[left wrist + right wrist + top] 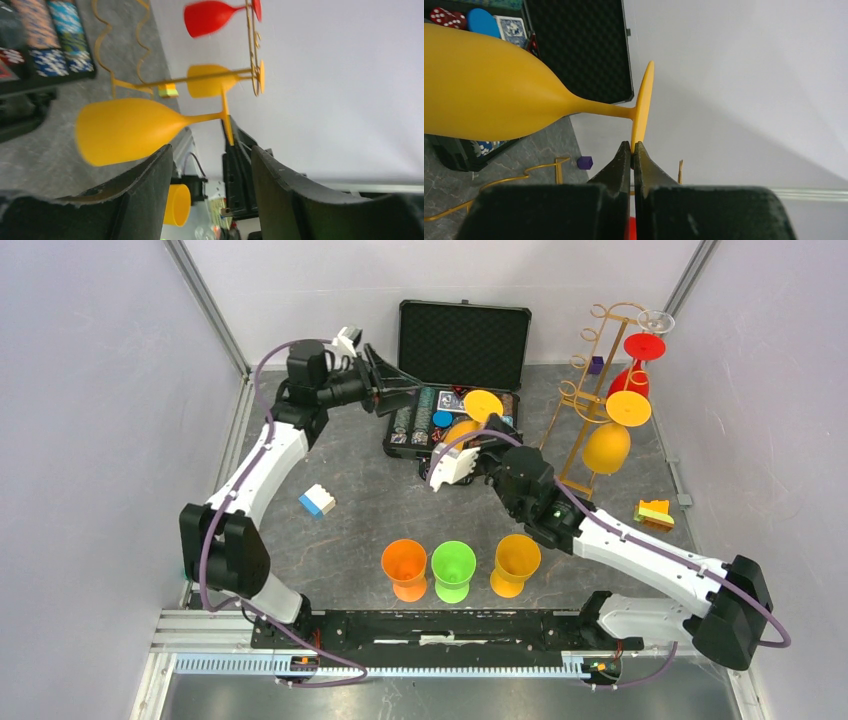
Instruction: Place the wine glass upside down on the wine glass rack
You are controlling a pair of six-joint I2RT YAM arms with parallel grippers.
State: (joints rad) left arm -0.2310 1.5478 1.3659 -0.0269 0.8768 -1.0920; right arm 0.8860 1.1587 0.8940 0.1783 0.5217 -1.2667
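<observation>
Over case (463,340), right tool (632,148) pinches wine glass (489,95).

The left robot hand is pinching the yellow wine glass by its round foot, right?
Not quite: the right gripper pinches the yellow wine glass by its round foot, as the right wrist view shows. The left gripper is open, holding nothing.

Plain pale walls (100,390) enclose a grey marbled tabletop (360,495) under even light.
</observation>
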